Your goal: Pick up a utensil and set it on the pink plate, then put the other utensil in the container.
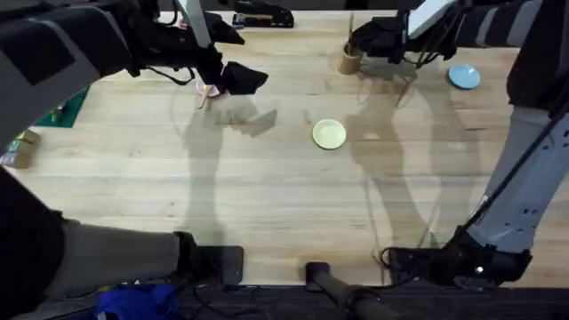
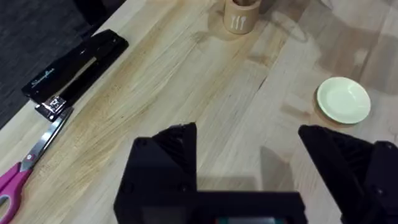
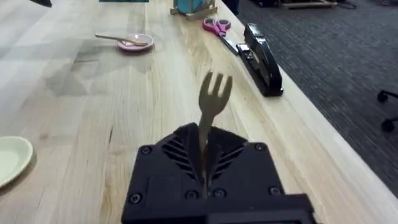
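The pink plate (image 3: pixel 137 43) lies far across the table, and the slim wooden utensil (image 3: pixel 115 38) rests on it with its handle sticking out over the rim. In the overhead view the pink plate (image 1: pixel 208 90) peeks out beside my left gripper (image 1: pixel 247 78), which hovers open just right of it. Its black fingers (image 2: pixel 168 155) stand wide apart with nothing between them. My right gripper (image 3: pixel 204 158) is shut on the wooden fork (image 3: pixel 213 99), tines pointing away. It hangs close to the tan container (image 1: pixel 349 60), which also shows in the left wrist view (image 2: pixel 239 18).
A pale yellow plate (image 1: pixel 329 133) sits mid-table and a light blue plate (image 1: pixel 463 77) at the far right. A black stapler (image 2: pixel 74 71) and pink-handled scissors (image 2: pixel 22 177) lie along the far edge. Green items (image 1: pixel 62 111) sit at the left edge.
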`<act>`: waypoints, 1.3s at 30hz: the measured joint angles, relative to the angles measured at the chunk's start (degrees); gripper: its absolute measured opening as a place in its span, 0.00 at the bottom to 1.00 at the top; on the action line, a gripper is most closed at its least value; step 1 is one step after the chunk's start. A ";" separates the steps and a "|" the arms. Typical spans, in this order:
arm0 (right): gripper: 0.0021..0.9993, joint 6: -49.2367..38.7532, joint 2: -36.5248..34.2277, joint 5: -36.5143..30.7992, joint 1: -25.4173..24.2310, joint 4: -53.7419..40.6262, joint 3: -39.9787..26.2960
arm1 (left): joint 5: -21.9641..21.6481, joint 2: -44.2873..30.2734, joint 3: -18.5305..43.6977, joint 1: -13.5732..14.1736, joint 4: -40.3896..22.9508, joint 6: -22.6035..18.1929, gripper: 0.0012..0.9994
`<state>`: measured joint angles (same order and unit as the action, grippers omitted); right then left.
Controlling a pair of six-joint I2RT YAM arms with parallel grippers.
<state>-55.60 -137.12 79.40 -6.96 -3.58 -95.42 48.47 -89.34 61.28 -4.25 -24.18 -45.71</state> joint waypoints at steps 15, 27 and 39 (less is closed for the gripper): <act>0.47 -0.17 0.00 -1.07 0.04 -1.09 0.00 | 0.00 -0.02 0.00 0.00 0.00 0.00 1.00; 1.00 -0.23 0.00 -1.21 0.09 -1.11 0.00 | 0.00 0.00 0.00 0.00 0.00 0.00 1.00; 1.00 6.57 0.02 -2.31 0.09 -1.25 0.00 | 0.00 0.00 0.00 0.00 0.00 0.00 1.00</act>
<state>-49.04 -137.10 77.09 -6.87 -4.83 -95.42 48.47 -89.34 61.28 -4.25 -24.18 -45.71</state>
